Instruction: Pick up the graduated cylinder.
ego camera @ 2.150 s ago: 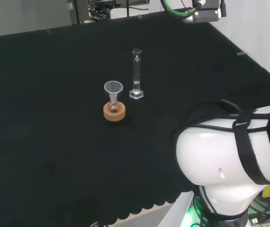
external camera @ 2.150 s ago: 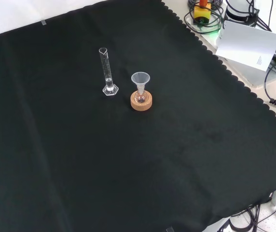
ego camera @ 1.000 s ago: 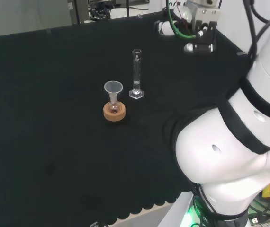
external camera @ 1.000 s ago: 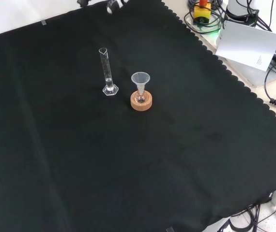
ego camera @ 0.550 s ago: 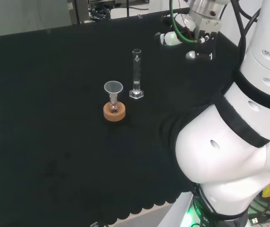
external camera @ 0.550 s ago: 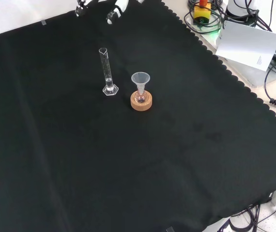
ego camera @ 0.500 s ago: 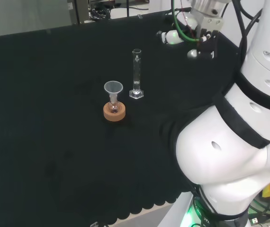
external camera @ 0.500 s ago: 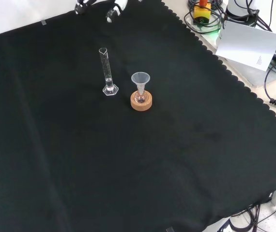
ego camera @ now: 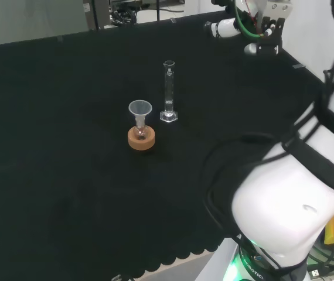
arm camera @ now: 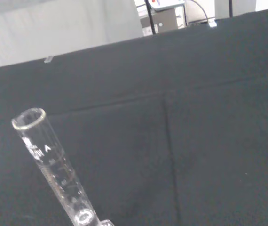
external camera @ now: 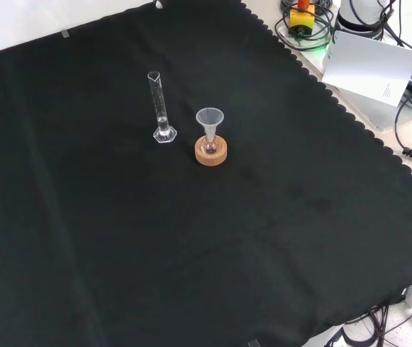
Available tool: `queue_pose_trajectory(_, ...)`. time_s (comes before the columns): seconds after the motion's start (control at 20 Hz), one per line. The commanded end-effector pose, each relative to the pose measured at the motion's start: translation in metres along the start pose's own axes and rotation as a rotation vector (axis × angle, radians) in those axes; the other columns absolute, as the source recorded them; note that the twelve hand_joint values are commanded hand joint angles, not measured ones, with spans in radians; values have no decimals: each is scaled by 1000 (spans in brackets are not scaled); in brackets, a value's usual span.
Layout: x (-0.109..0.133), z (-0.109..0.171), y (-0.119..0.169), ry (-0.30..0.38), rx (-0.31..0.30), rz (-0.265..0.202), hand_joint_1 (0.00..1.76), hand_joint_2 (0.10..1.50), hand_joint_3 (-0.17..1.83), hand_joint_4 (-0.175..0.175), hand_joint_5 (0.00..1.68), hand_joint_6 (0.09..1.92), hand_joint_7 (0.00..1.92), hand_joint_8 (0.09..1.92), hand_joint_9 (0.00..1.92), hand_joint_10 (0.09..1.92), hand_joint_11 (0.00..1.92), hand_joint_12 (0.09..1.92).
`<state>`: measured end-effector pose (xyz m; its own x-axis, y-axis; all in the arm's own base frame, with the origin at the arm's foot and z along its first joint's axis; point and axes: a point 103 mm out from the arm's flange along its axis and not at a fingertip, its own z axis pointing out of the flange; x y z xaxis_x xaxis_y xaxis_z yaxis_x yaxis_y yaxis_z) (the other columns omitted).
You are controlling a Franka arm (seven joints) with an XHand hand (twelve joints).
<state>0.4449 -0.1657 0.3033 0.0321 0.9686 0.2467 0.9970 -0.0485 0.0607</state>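
The cylinder (ego camera: 168,91) stands upright on the cloth (ego camera: 67,117), just right of the funnel (ego camera: 140,111) in the head view. My hand (ego camera: 255,32) hangs well right of it, fingers straight and empty, so I must reach left.

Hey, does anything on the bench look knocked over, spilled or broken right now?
Nothing stands out. The graduated cylinder stands upright on its base, and beside it a clear funnel sits upright over the cork ring. The black cloth shows no spill. The hand hangs above the bench, apart from both.
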Motion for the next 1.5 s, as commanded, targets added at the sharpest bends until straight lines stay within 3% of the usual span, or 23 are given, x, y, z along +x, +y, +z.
queue_pose_trajectory(0.05, 8, 141, -4, 138, 192, -35, 651, 871, 260, -48, 406, 87, 194, 669, 380, 679, 103, 1407)
queue_pose_trajectory(0.5, 5, 157, -13, 237, 165, -74, 804, 715, 478, -58, 493, 87, 296, 674, 482, 632, 186, 1382)
queue_pose_trajectory(0.85, 5, 170, -17, 320, 170, -128, 845, 682, 519, -59, 511, 87, 329, 679, 499, 624, 208, 1379)
queue_pose_trajectory(1.5, 16, 210, -2, 504, 141, -138, 934, 611, 623, -58, 479, 87, 257, 643, 458, 582, 229, 1347)
